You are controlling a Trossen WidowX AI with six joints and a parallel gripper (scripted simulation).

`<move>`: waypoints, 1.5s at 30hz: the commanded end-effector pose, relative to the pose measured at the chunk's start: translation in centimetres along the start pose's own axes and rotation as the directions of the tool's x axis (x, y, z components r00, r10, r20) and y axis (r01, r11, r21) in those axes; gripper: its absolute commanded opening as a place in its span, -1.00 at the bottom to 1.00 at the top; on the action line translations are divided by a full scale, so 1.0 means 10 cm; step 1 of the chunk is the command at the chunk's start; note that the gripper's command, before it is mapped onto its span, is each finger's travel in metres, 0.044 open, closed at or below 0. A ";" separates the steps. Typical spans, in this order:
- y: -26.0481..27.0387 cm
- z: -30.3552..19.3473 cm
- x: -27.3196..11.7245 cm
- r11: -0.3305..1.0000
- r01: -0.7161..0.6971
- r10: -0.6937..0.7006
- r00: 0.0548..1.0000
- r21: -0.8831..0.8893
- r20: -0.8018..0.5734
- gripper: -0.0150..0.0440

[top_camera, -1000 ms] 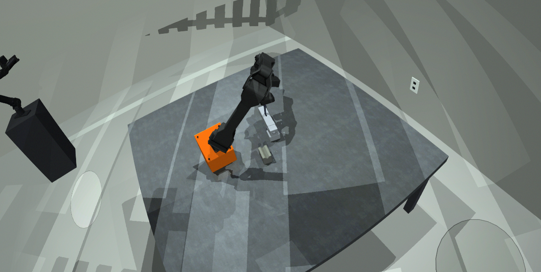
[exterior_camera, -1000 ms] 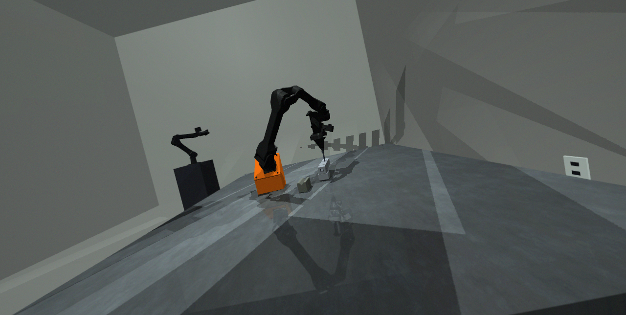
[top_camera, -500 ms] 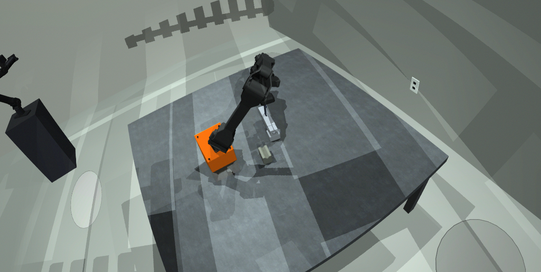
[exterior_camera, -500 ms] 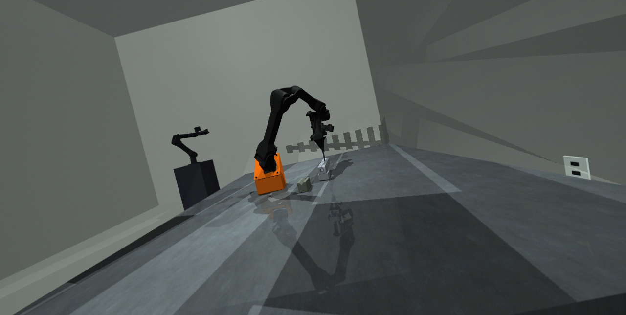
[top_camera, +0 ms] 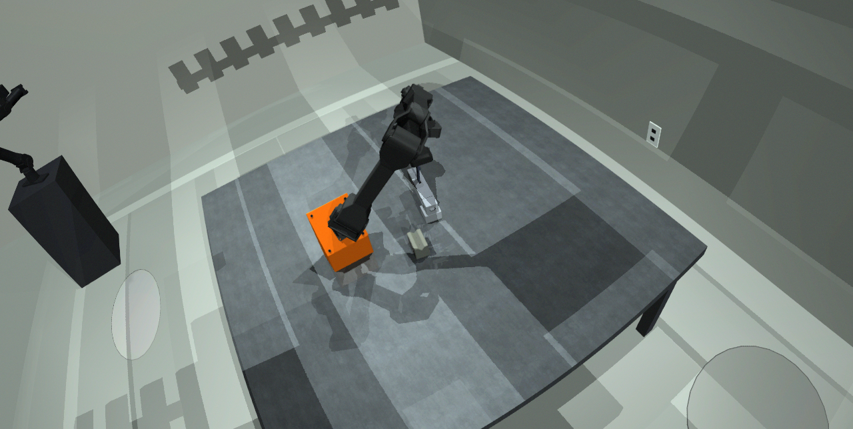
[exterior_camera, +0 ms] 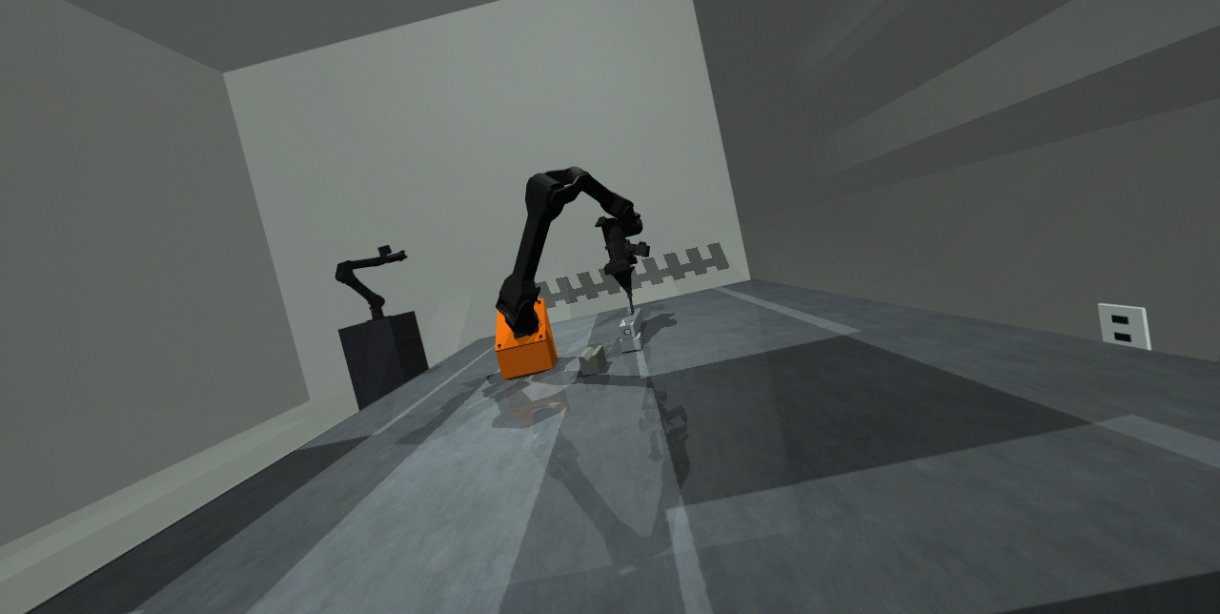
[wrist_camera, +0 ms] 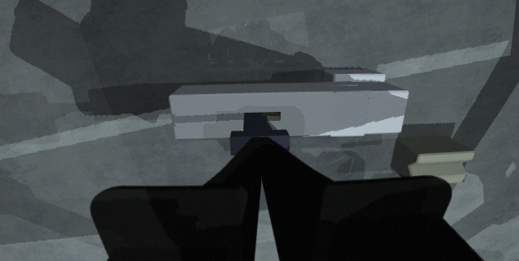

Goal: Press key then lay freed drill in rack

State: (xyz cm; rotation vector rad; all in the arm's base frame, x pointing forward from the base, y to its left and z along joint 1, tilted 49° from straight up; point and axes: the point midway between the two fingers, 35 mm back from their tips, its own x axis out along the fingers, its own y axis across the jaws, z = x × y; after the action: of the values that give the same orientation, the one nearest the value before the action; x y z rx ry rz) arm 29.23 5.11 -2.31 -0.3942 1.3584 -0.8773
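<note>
A pale grey block [top_camera: 424, 196] [exterior_camera: 629, 335] [wrist_camera: 349, 109] stands on the table, long and narrow. The dark key [exterior_camera: 631, 303] [wrist_camera: 258, 124] rises upright from a slot in its top, with a wider crosspiece as its head. A small yellowish strip [wrist_camera: 272, 113] shows in the slot. I cannot make out the drill as a separate thing. My gripper [exterior_camera: 629, 293] [wrist_camera: 259, 145] is shut and empty, pointing down, with its joined tips at the key's head; whether they touch is unclear. The beige grooved rack [top_camera: 418, 241] [exterior_camera: 592, 360] [wrist_camera: 441, 169] stands beyond one end of the block.
The arm stands on an orange base box [top_camera: 352, 258] [exterior_camera: 527, 359], with the rack between that box and the grey block in the exterior view. Off the table is a second arm on a dark pedestal [top_camera: 65, 223] [exterior_camera: 383, 354].
</note>
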 end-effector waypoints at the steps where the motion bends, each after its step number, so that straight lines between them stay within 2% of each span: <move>1: 0.00 -0.05 0.15 1.000 0.015 -0.015 0.999 -0.004 -0.029 -0.49; 36: -0.01 -0.06 0.32 1.000 0.016 -0.016 0.999 -0.004 -0.029 -0.49; 40: 0.02 -0.02 0.13 1.000 0.013 -0.013 0.999 -0.004 -0.029 -0.14; 45: 0.05 0.02 -0.40 1.000 0.012 -0.012 0.999 -0.005 -0.030 0.31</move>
State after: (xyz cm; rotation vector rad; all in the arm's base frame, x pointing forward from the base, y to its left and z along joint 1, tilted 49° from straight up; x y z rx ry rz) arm 28.94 5.90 -1.76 -0.4092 1.4012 -0.9047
